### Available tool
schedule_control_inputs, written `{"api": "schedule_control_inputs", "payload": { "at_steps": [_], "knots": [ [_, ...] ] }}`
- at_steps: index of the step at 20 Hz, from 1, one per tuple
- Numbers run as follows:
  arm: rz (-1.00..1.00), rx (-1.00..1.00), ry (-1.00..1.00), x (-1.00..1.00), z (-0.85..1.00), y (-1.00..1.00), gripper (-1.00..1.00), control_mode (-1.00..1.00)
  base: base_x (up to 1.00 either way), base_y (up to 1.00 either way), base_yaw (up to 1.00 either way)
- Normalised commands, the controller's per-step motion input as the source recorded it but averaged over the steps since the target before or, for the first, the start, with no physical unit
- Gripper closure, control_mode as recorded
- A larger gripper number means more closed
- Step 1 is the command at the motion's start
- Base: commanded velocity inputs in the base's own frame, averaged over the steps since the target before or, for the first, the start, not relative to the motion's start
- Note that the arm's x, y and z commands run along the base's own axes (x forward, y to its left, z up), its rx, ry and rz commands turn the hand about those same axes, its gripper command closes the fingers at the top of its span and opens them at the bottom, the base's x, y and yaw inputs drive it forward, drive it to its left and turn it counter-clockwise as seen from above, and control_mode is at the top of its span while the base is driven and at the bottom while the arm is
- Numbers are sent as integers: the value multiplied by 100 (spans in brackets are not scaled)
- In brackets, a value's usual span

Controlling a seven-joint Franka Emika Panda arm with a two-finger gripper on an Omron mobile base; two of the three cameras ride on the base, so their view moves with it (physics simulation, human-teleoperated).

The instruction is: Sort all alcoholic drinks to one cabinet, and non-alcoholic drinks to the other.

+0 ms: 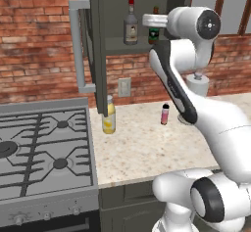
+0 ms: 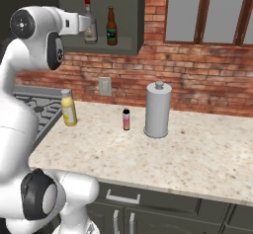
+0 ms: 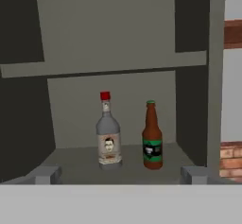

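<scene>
Countertop below brick wall

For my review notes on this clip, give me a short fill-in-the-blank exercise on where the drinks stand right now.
1. The grey bottle and the beer bottle stand upright in the open ____.
2. The yellow bottle and the pink bottle stand on the ____.
3. The grey bottle's cap is ____.
4. The gripper faces the shelf with its jaws ____.

Missing words: cabinet; counter; red; open

Arm hides the brown beer bottle partly.
</scene>
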Motion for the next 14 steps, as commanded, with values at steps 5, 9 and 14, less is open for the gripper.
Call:
{"api": "schedule_control_inputs", "payload": {
  "at_steps": [5, 9, 14],
  "knots": [
    [2, 0, 24, -93, -13, -23, -100, -100, 0, 0, 0],
    [8, 4, 18, -87, -26, -1, -100, -100, 0, 0, 0],
    [11, 5, 18, -73, -31, -3, -100, -100, 0, 0, 0]
  ]
}}
